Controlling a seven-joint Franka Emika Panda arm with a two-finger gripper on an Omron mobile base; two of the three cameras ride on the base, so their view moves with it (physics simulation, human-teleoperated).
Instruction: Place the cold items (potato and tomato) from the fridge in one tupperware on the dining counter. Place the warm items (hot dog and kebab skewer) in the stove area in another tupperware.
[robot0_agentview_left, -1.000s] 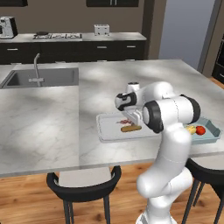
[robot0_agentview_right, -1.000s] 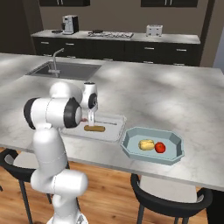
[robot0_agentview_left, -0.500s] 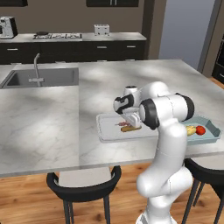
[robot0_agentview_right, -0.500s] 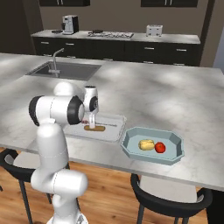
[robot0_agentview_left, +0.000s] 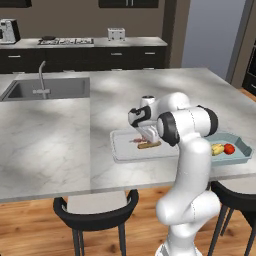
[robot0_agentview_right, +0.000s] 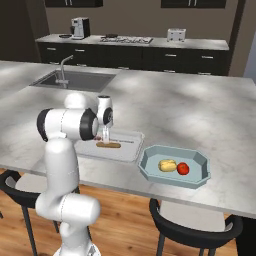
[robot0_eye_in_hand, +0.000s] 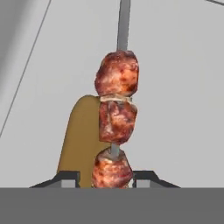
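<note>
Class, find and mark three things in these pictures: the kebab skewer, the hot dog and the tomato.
kebab skewer (robot0_eye_in_hand: 114, 120), hand view, on the middle meat chunk.
hot dog (robot0_agentview_right: 109, 145), right base view, on the middle of its length.
tomato (robot0_agentview_right: 183, 168), right base view, on its red top.

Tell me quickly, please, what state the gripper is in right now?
Gripper: jaws slightly apart on either side of the kebab skewer, low over the hot dog; whether it grips or has let go cannot be told.

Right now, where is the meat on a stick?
The kebab skewer is just above the flat white tupperware on the dining counter, partly over the hot dog; in the hand view it sits between the tips of the gripper.
</note>
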